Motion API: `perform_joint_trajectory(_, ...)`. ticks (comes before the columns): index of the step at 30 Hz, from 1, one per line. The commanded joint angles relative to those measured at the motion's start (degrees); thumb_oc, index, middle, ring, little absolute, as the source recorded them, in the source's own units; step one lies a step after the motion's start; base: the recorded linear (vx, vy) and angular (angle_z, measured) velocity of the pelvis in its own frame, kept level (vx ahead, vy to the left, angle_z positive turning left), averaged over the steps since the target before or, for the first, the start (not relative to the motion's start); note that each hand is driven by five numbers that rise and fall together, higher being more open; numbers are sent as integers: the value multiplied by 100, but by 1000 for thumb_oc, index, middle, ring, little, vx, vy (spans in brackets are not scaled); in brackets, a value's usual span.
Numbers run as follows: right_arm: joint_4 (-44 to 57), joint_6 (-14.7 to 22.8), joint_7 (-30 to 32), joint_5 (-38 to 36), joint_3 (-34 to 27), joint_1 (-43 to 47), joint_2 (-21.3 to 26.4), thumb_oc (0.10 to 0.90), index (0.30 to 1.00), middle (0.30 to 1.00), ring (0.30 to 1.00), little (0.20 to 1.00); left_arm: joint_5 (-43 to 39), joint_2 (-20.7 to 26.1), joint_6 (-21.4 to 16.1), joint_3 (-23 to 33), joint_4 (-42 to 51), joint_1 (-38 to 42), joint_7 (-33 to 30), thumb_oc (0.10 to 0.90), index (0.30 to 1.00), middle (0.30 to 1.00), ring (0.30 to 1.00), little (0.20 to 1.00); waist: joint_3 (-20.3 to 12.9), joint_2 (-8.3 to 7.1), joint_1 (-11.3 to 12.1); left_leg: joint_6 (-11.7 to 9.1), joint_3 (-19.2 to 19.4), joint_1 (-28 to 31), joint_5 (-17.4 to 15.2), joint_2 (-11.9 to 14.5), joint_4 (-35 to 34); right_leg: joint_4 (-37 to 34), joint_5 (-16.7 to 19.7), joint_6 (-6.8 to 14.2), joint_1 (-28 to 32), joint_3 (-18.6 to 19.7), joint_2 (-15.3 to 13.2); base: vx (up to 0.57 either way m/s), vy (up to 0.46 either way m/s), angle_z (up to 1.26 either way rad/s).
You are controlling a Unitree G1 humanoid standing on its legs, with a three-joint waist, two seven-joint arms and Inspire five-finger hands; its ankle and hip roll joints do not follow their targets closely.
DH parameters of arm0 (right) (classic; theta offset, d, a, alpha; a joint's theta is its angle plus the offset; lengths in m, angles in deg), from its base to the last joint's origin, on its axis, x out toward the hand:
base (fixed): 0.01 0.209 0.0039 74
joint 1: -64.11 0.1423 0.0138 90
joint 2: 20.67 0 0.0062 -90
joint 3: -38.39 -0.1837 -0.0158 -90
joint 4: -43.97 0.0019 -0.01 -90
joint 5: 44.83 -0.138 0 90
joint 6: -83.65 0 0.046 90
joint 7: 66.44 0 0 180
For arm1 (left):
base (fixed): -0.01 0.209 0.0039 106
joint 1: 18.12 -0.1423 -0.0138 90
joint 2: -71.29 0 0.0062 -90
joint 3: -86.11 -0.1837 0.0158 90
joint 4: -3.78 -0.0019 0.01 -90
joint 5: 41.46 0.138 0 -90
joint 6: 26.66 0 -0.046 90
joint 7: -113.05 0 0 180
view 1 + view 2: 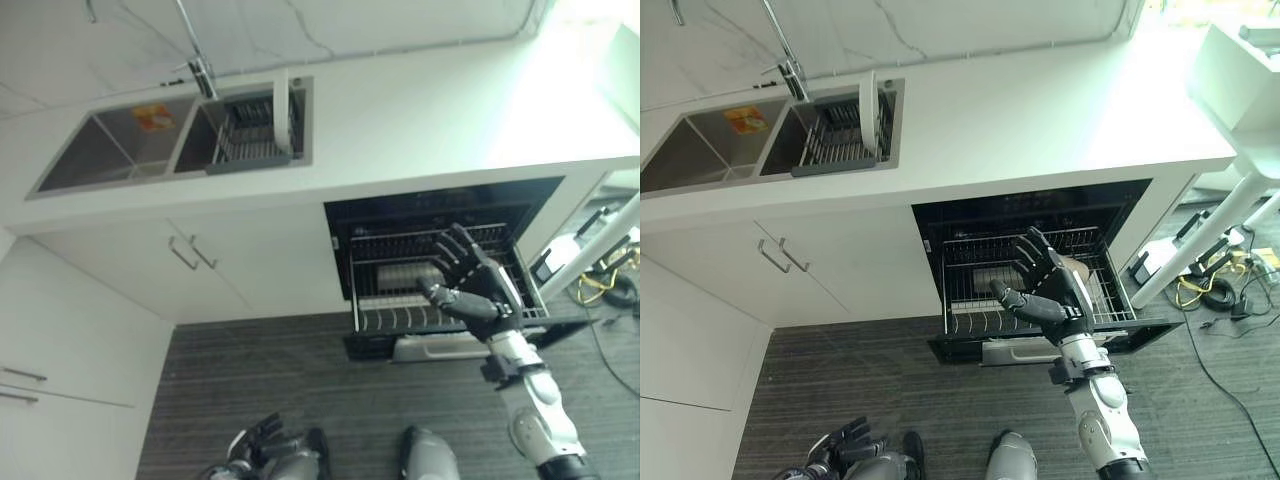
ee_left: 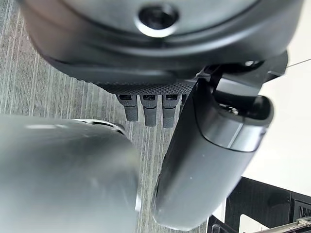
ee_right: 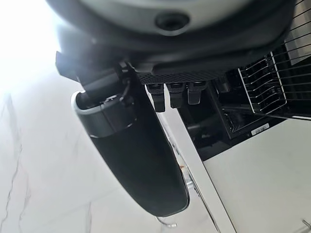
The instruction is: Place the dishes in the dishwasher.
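A white plate (image 1: 282, 110) stands upright in a dark dish rack (image 1: 835, 135) inside the right basin of the sink (image 1: 95, 155). Under the counter the dishwasher (image 1: 440, 205) is open, with its wire rack (image 1: 970, 295) pulled out over the floor. My right hand (image 1: 1050, 285) hovers above the front of that rack, open with fingers spread and holding nothing. A pale shape (image 1: 405, 275) lies in the rack behind the hand; I cannot tell what it is. My left hand (image 1: 265, 445) hangs low near the floor, open and relaxed, far from the sink.
A tap (image 1: 203, 75) rises behind the sink. Cabinet doors with bar handles (image 1: 190, 252) stand left of the dishwasher. A white slanted pole (image 1: 1215, 225) and yellow cables (image 1: 1200, 290) lie on the floor to the right. White drawers (image 1: 40, 400) fill the near left.
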Motion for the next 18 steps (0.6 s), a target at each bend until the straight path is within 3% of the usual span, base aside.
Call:
perform_joint_trajectory(1, 725, 557, -85, -40, -248, 609, 145, 800, 900, 900, 900, 900, 566, 299, -404, -60, 106, 49, -115, 800, 900, 900, 900, 900, -326, 16, -60, -210, -427, 2, 113, 434, 37, -1005, 138, 454, 792, -46, 573, 105, 523, -25)
perform_joint_trajectory(6, 839, 610, 83, -40, -399, 450, 112, 800, 900, 900, 900, 900, 712, 281, -374, -166, 169, 135, -187, 800, 900, 900, 900, 900, -309, 122, -168, -61, -267, 281, -300, 352, 37, -1005, 313, 648, 966, -61, 191, 103, 507, -29)
perform_joint_trajectory(7, 904, 629, 145, 55, -450, 332, 7, 800, 900, 900, 900, 900, 876, 317, -346, -189, 192, 184, -219, 800, 900, 900, 900, 900, -294, 132, -159, 129, -355, 379, -445, 144, 37, -1005, 375, 704, 1081, 35, 125, 157, 436, 15)
perform_joint_trajectory(9, 919, 629, 222, 93, -467, 269, -84, 800, 900, 900, 900, 900, 963, 355, -280, -217, 221, 203, -245, 800, 900, 900, 900, 900, -285, 160, -148, 331, -389, 451, -550, -19, 37, -993, 575, 737, 1192, 37, 85, 144, 365, 24)
perform_joint_trajectory(11, 911, 667, 280, 155, -445, 272, -179, 800, 900, 900, 900, 900, 874, 399, -209, -224, 249, 200, -280, 800, 900, 900, 900, 900, -282, 155, -72, 564, -339, 505, -682, -248, 37, -575, 893, 762, 1047, 17, -94, 96, 306, 12)
perform_joint_trajectory(13, 937, 658, 306, 190, -439, 278, -203, 800, 900, 900, 900, 900, 853, 414, -186, -199, 273, 185, -291, 800, 900, 900, 900, 900, -281, 167, -30, 620, -226, 512, -719, -280, 37, -400, 957, 757, 991, -79, -138, 71, 195, -19)
perform_joint_trajectory(15, 961, 571, 381, 169, -328, 411, -259, 800, 900, 900, 900, 900, 779, 453, -81, -98, 397, 63, -382, 800, 900, 900, 900, 900, -235, 193, 208, 739, 150, 551, -856, -325, 37, -4, 1125, 789, 912, -581, -230, 29, 217, -32)
perform_joint_trajectory(18, 937, 632, 496, 128, -158, 549, -226, 800, 900, 900, 900, 900, 696, 504, -65, 3, 388, -6, -310, 800, 900, 900, 900, 900, -237, 112, 129, 753, 101, 466, -931, -498, 37, -478, 758, 692, 845, -615, 818, 25, 34, -97)
